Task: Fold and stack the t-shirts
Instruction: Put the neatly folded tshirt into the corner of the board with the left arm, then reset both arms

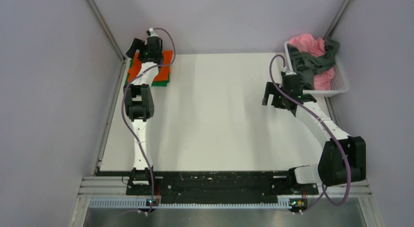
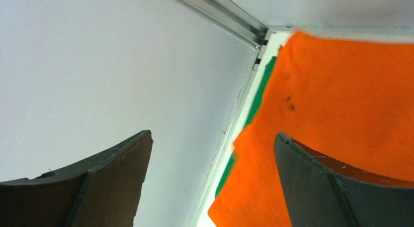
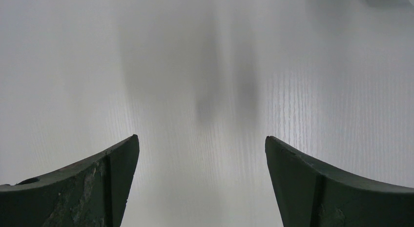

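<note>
A folded orange t-shirt lies on a folded green t-shirt in the far left corner of the table. My left gripper hovers over the stack's left edge, open and holding nothing. In the left wrist view the gripper spans the orange t-shirt's edge, with a strip of green t-shirt showing under it. A pink t-shirt and a dark grey t-shirt lie crumpled in the basket. My right gripper stands open above bare table, seen empty in its wrist view.
The white plastic basket sits at the far right table corner, just behind the right arm. Grey walls close in the left, back and right sides, and a metal rail runs along the left wall beside the stack.
</note>
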Motion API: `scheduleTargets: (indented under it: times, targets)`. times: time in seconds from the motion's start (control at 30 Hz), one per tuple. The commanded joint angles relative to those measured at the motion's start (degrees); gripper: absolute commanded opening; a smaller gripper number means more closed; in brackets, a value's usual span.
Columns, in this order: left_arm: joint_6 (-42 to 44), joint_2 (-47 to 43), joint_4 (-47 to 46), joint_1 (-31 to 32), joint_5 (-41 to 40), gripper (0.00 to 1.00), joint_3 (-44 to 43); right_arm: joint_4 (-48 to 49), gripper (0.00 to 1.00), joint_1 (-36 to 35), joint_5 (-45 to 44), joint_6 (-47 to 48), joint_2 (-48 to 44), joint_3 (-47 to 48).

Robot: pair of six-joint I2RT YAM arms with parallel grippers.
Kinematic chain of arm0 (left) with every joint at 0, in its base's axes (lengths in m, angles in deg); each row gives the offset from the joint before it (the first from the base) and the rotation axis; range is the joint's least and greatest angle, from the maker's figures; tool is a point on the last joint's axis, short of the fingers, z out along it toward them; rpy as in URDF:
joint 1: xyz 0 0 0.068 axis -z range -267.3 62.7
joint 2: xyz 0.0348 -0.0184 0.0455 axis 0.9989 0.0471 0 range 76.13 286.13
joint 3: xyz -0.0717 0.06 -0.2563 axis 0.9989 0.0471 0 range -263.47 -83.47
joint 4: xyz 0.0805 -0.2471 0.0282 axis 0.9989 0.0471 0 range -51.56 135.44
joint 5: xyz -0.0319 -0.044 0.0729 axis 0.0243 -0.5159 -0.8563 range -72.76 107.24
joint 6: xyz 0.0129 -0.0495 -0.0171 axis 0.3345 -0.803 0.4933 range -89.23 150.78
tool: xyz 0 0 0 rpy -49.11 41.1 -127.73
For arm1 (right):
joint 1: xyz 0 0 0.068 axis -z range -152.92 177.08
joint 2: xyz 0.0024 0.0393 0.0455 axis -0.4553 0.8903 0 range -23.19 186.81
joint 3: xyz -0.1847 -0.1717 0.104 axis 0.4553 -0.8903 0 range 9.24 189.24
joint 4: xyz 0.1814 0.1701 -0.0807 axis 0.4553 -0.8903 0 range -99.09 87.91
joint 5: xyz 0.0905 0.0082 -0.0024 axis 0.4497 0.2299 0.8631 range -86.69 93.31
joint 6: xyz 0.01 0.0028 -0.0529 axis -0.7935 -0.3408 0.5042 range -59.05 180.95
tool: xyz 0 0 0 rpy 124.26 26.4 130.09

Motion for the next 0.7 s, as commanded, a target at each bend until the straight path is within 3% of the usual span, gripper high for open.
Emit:
scheduleTargets:
  times: [0.0,0.17,0.3,0.5,0.6,0.67]
  targets:
    - [-5.6,-1.9,-3.7,-0.2,-6.4,0.99,-3.4,0.2,0.99,0.4,-0.8,-0.5,0.2,3.1]
    - [-23.1,-8.1,14.6,1.0,2.2,0.99,-4.3,1.4,0.99,0.4,-0.7,-0.7,-2.6,1.7]
    - [-31.6,-17.6,19.5,3.7,8.1,0.99,2.4,1.6,0.99,0.3,-0.9,-2.0,-5.7,0.3]
    - [-39.4,-32.8,20.4,11.8,16.8,0.99,21.1,1.5,0.99,0.3,0.1,-5.4,-11.8,-4.6]
    - [-44.7,-39.9,20.6,17.1,14.7,0.99,31.7,0.9,0.99,0.3,1.1,-7.4,-16.1,-7.8]
    - [-50.3,-45.3,20.7,19.7,18.4,0.99,39.9,0.0,0.99,0.3,1.9,-8.1,-18.9,-10.1]
